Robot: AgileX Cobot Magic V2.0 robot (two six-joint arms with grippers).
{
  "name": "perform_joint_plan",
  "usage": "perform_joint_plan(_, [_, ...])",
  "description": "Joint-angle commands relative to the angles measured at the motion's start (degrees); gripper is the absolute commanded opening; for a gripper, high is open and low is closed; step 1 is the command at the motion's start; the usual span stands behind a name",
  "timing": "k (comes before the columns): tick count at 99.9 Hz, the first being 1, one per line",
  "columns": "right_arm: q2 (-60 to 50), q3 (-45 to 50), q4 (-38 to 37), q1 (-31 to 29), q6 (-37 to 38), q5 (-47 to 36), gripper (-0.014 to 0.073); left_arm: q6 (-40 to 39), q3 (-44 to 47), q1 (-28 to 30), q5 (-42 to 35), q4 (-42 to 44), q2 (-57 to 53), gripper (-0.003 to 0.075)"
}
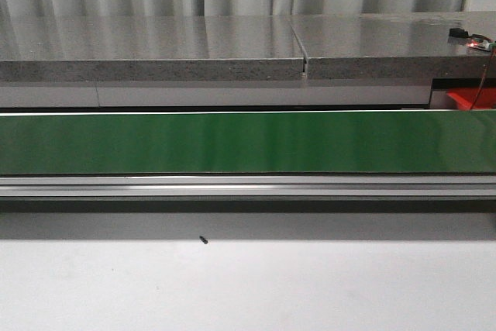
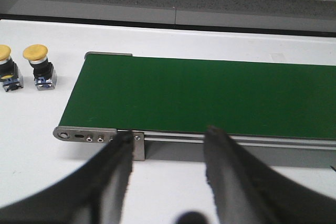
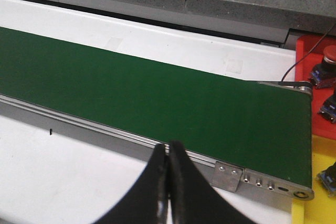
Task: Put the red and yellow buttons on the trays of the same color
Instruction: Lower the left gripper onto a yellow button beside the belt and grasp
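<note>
Left gripper [image 2: 168, 150]: black fingers spread apart, nothing between, hanging over near edge of white desk [image 2: 31, 150] by left end of long green conveyor belt [image 2: 199, 95]. Right gripper [image 3: 168, 174]: fingertips pressed together, empty, over near edge toward belt's right end.

Two yellow mushroom-cap push buttons [image 2: 35, 52] stand upright on desk just beyond belt's left end. Red-capped button [image 3: 329, 52] on red tray [image 3: 304, 51] at right desk edge; yellow tray [image 3: 315, 211] beside.

Judgement: buttons light, rigid plastic; domed cap slippery, so pinch squarish black-and-metal base.

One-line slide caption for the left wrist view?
Open left gripper over the green conveyor's end; two yellow buttons on white table beside it.
</note>
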Motion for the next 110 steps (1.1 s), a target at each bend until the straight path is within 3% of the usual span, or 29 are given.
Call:
perform_joint_plan(1, [0.19, -1.33, 0.94, -0.19, -0.22, -3.71, -0.0068, -0.08, -1.50, -0.44, -3.91, 0.37, 0.49, 0.0582])
perform_joint_plan(10, [0.19, -1.33, 0.94, -0.19, -0.22, -3.71, -0.0068, -0.08, -1.50, -0.44, -4.56, 0.51, 0.49, 0.0648])
perform_joint_plan(32, [0.19, -1.33, 0.94, -0.19, -0.22, -3.71, -0.0068, -7.86, -5.15, -0.13, -4.77, 8.23, 6.27, 0.0643])
perform_joint_plan(44, [0.19, -1.33, 0.94, -0.19, -0.22, -3.71, -0.0068, -9.72, -10.04, 0.92, -4.41, 11.84, 14.79, 0.0640])
perform_joint_plan(92, [0.19, -1.33, 0.94, -0.19, -0.22, -3.71, -0.0068, -9.72, -34.82, 14.00, -6.12, 8.76, 53.00, 0.0640])
perform_joint_plan(110, [0.19, -1.33, 0.94, -0.19, -0.22, -3.71, -0.0068, -9.72, -43.73, 15.82, -6.22, 8.73, 65.74, 0.0640])
